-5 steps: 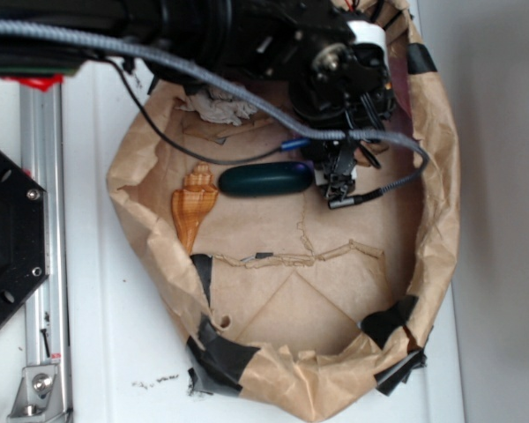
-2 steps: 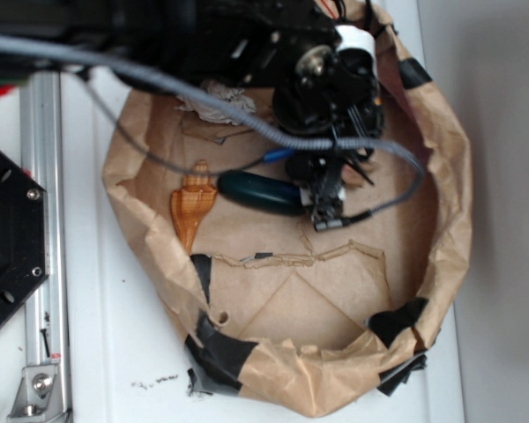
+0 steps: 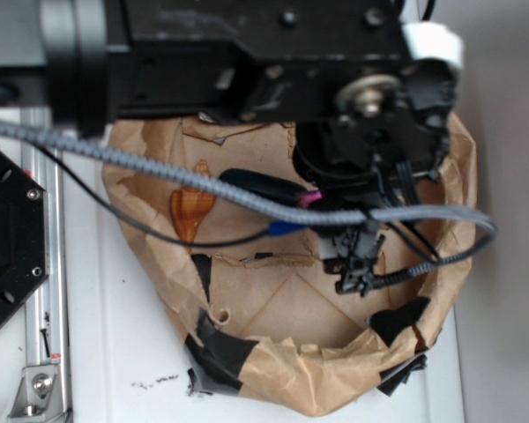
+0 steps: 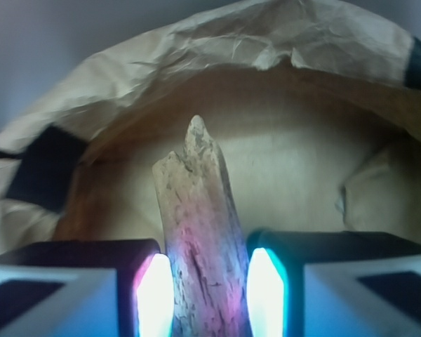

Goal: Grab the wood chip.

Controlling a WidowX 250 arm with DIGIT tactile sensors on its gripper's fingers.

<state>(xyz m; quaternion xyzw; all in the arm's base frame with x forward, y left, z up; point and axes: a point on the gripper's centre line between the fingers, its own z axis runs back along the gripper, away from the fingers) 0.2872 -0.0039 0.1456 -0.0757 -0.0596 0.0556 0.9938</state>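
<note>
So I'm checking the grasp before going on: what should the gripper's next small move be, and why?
Probably a short straight lift. In the wrist view the wood chip sits between both lit fingers of the gripper, apparently pinched on either side, its jagged tip pointing at the paper wall. Raising it slowly would show whether the grip holds.

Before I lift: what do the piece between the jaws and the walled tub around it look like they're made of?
The wood chip looks like rough, dry wood or bark: matte, streaked grain, dark flecks and a jagged tip. The pink and blue tint comes from the lit pads, so its true color is unclear. The tub looks like crumpled brown kraft paper, matte and creased, patched with strips of black tape.
</note>
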